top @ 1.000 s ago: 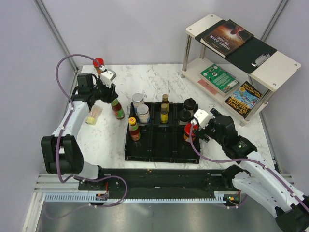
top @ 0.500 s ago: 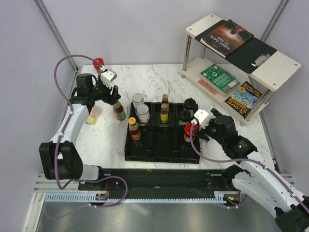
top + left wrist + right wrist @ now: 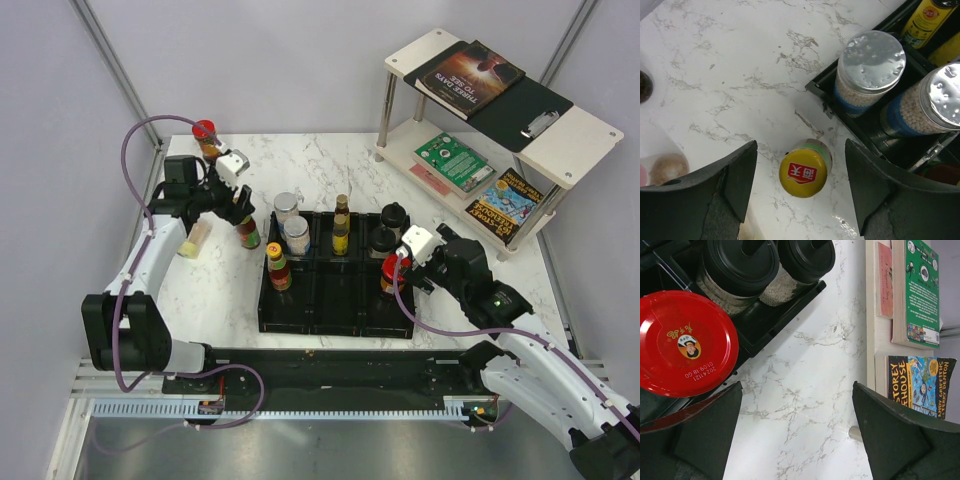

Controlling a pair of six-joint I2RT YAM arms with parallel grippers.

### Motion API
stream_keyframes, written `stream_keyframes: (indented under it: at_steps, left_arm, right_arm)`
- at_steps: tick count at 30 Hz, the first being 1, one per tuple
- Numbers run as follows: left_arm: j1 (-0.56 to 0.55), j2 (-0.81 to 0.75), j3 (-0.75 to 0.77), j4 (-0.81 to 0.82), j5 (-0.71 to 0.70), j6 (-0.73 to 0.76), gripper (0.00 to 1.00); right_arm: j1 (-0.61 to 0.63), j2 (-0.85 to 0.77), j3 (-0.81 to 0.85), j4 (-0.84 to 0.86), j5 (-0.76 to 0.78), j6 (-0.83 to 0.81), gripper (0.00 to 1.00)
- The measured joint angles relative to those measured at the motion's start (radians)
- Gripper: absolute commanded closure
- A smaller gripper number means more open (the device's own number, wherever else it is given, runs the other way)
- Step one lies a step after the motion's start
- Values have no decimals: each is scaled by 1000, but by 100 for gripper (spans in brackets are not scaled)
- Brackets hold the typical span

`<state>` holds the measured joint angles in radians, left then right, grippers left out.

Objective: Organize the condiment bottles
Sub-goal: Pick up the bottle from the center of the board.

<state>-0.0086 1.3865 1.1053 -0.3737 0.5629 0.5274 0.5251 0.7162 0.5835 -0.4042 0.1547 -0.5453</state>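
1. Left claw (image 3: pixel 799 192) spread wide, straddling yellow-capped bottle (image 3: pixel 803 172) without contact.
2. Bottle stands upright on worktop (image 3: pixel 730 75), just beside black tray (image 3: pixel 816 88).
3. Right claw (image 3: pixel 795 440) wide, holding nothing; red-capped jar (image 3: pixel 686 342) sits in tray by one finger.

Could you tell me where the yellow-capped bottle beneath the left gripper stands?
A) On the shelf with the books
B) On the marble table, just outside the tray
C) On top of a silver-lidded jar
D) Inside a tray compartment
B: the left wrist view shows the yellow-capped bottle upright on the bare marble table, beside the corner of the black tray, under the open left gripper.
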Motion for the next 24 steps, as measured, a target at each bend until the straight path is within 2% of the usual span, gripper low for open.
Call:
stream_keyframes:
  at_steps: [3,8,15,18,21,22,23,24]
  left_arm:
    - [-13,5,0,-34,9,23,26]
    - [-20,15,0,-84,16,56,36]
    - [-20,20,0,-100,14,80,44]
    - [-19,21,0,-101,13,84,51]
    - [-20,23,0,-100,12,86,71]
    - [-20,24,1,-99,15,87,87]
    - [-20,26,2,-97,16,87,98]
    - [-20,27,2,-96,16,87,98]
  right_arm:
    - [0,0,0,0,0,0,2]
    - [-2,0,0,0,0,0,2]
    - [-4,0,0,-1,-1,0,2]
    - [-5,0,0,-1,-1,0,2]
    - [-6,0,0,-1,-2,0,2]
    - [-6,0,0,-1,-2,0,2]
    - [-6,0,0,-1,-3,0,2]
    - [-6,0,0,-1,-3,0,2]
